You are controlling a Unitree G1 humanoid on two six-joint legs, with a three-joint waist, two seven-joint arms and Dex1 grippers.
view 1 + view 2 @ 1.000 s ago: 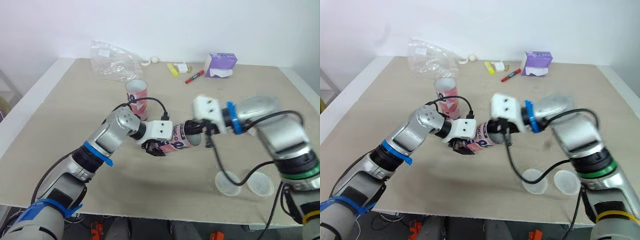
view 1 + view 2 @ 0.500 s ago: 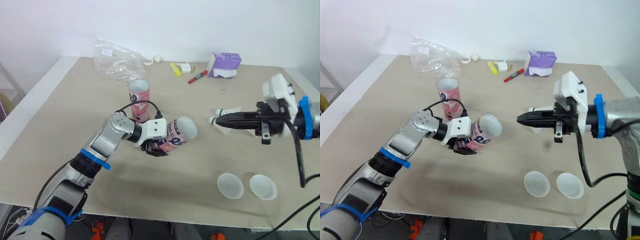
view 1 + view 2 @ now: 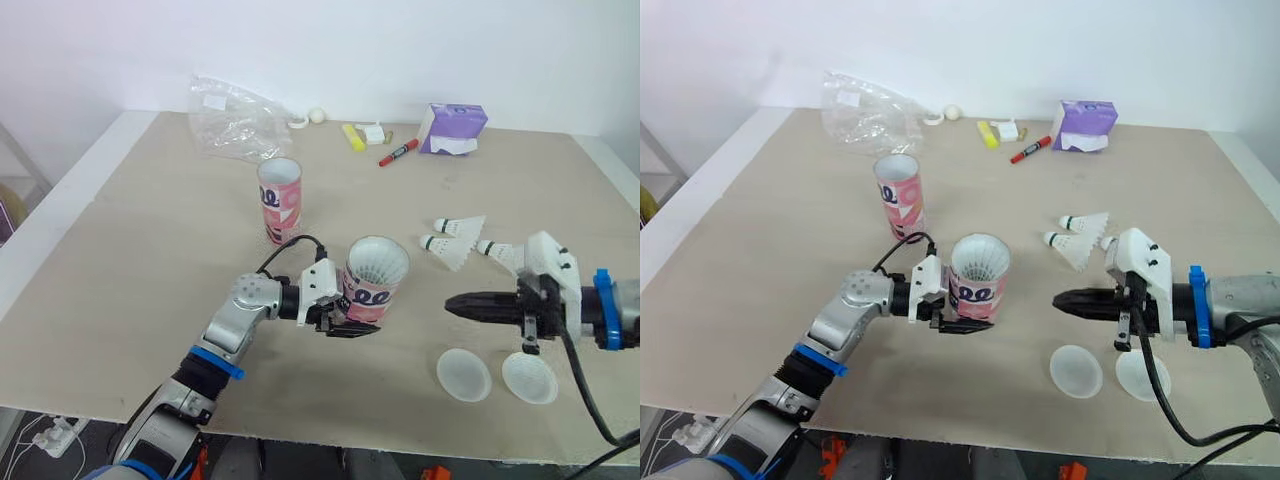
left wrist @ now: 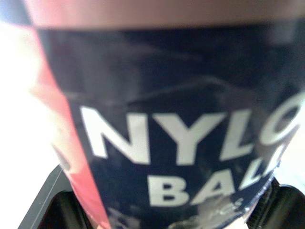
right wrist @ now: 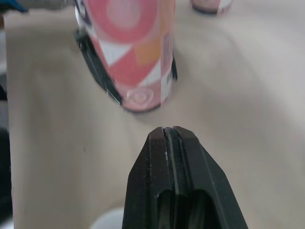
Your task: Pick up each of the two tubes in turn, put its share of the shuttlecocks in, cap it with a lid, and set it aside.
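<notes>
A pink and navy tube stands upright near the table's front middle, its open mouth up and white shuttlecock feathers showing inside. My left gripper is shut on its lower part; in the left wrist view the tube's lettering sits close up. A second open tube stands farther back. Three loose shuttlecocks lie right of centre. Two clear lids lie at the front right. My right gripper is shut and empty, pointing at the held tube from its right.
A crumpled clear plastic bag lies at the back left. Along the back edge are a purple tissue box, a red marker, a yellow item and a small white ball.
My right gripper pulled out of the tube's mouth and drew back to the front right, shut. My left gripper turned the tube from tilted sideways to upright and brought it nearer.
</notes>
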